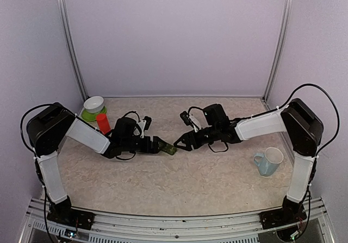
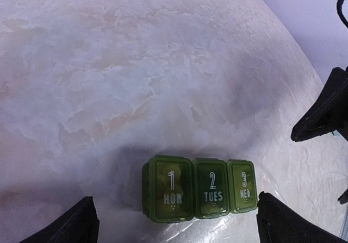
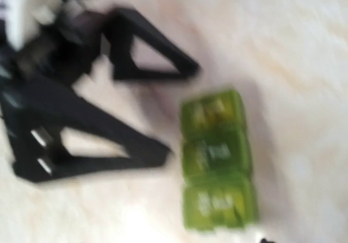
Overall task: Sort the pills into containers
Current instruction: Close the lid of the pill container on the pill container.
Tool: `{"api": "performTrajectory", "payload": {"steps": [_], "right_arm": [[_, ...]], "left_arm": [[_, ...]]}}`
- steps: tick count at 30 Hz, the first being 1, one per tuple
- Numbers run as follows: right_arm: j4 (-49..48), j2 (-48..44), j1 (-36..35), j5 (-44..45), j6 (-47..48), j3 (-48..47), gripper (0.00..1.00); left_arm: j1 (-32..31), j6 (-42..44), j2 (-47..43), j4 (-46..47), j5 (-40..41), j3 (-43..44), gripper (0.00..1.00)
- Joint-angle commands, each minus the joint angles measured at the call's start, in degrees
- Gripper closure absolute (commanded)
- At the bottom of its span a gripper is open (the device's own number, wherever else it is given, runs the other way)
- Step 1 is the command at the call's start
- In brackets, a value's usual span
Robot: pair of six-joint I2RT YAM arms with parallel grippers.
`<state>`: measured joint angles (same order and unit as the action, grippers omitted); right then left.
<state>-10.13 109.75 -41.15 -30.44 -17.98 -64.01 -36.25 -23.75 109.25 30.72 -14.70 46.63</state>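
Straddling the containers (image 2: 198,188) with its fingers (image 2: 76,224) spread wide, the left gripper (image 1: 161,145) has the green strip lying flat on the table (image 2: 136,80) between them, and neither finger touches it. All three lids read shut: MON, TUES, WED, side by side. Just beyond the strip's WED end sits the right gripper (image 1: 179,143), tips pointed at the strip, and from the left wrist view its fingers look parted, holding nothing. The right wrist picture is blurred, though the strip shows there apart from the left fingers. No loose pills show anywhere near the strip. Now the handling: this looks like light, stiff, glossy plastic, so I'd expect it to skate across the smooth table under any sideways nudge and to tip if a lid is pried with nothing bracing it. Best bet, in my judgement, is one gripper pinching it across the narrow width at an end compartment, low on the walls, leaving the lids free. The other can then work a fingertip under a lid's front lip. A gentle squeeze should do, since the walls seem thin.
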Motion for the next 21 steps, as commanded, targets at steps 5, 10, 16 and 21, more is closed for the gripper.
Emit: {"api": "performTrajectory", "payload": {"steps": [5,10,16,21], "right_arm": [[2.6,-2.5,-0.3,2.5,2.4,3.3,0.34],[3.2,-0.1,-0.6,3.4,2.7,2.4,0.40],[3.7,5.9,-0.8,2.3,2.3,-4.5,0.41],[6.5,12.6,-1.6,-1.0,3.3,-12.2,0.42]], "left_arm": [[2.1,7.7,-2.5,-8.0,0.1,2.4,0.01],[2.2,8.8,-5.0,-9.7,0.9,2.4,0.01],[2.4,3.7,-9.4,-13.1,5.0,0.4,0.01],[2.4,-0.3,-16.4,-14.1,8.7,-3.7,0.01]]}}
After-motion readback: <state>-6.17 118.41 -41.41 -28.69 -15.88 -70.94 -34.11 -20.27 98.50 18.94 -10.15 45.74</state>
